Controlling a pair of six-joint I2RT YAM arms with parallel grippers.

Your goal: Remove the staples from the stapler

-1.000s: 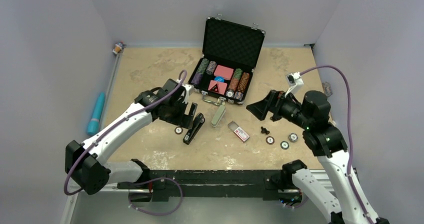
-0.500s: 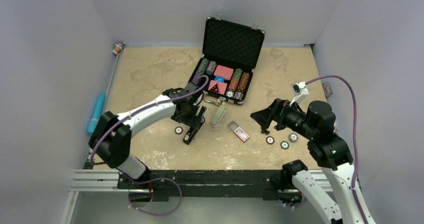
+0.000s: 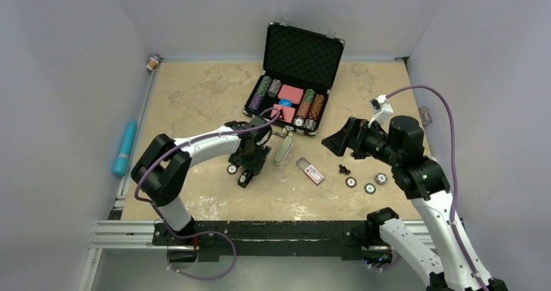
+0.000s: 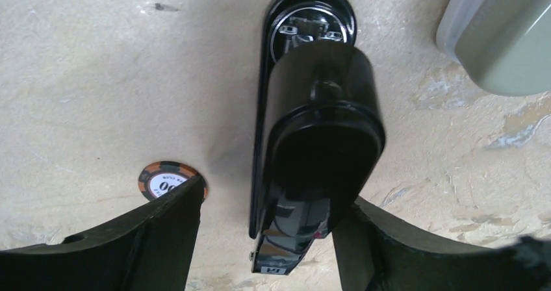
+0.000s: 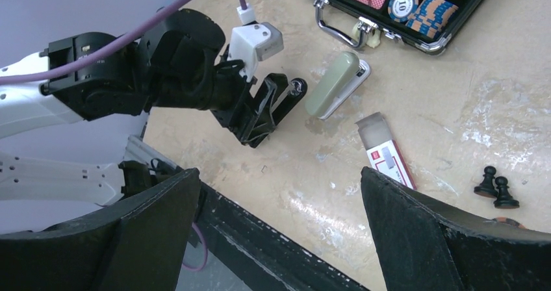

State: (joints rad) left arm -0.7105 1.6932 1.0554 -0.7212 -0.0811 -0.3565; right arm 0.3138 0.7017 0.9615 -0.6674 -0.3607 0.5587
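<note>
The slim black stapler (image 3: pixel 247 173) lies on the table left of centre, its glossy top (image 4: pixel 318 109) filling the left wrist view. My left gripper (image 3: pixel 252 158) is lowered over it, the jaws standing open on either side of its body. In the left wrist view the left gripper (image 4: pixel 273 203) has its right finger (image 4: pixel 370 239) against the stapler's side, while the left finger (image 4: pixel 162 232) stands a little apart from it. My right gripper (image 3: pixel 333 142) hangs wide open above the table's right half with nothing in it. Its own camera looks past the right gripper (image 5: pixel 279 174) toward the stapler (image 5: pixel 289 96).
A pale grey-green bar (image 3: pixel 284 150) lies just right of the stapler, then a small red-and-white box (image 3: pixel 311 171). An open poker-chip case (image 3: pixel 295 57) stands behind. A loose chip (image 3: pixel 232 169) lies left of the stapler; two black pawns (image 3: pixel 344 169) and more chips (image 3: pixel 370 188) lie right.
My left arm has reached forward and come down over the stapler, its jaws narrowing around it. The right gripper dipped slightly and returned, staying wide open.
</note>
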